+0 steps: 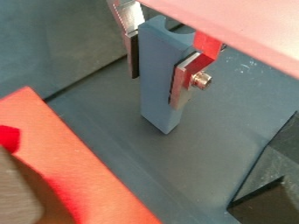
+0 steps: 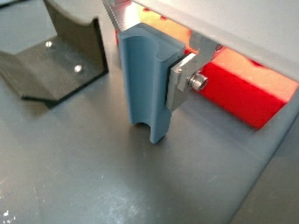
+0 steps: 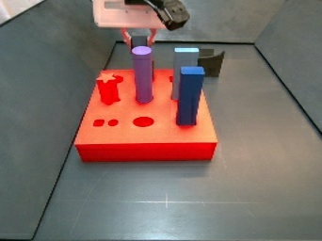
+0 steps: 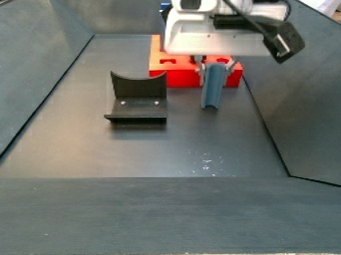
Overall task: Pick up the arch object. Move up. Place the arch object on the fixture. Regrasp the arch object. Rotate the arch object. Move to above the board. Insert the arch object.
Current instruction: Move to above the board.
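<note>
The gripper [image 2: 149,66] pinches the arch object [image 2: 147,80] upright between its silver fingers [image 1: 187,77], the notched lower end just over the grey floor [image 2: 105,175]. In a side view, the fixture [image 4: 136,98] stands at nine o'clock of the arch object, apart from it; the board [image 4: 177,62] lies at twelve o'clock, close behind.

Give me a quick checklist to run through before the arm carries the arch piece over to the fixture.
1. Tool shut on the arch object: ok, finger plates press both sides.
2. Arch object upright in the grip: ok in both wrist views.
3. Arch object lifted off the floor: cannot tell.
4. Fixture free of other pieces: ok.
5. Floor between arch object and fixture free of obstacles: ok in a side view.
6. Board apart from the arch object: ok.
</note>
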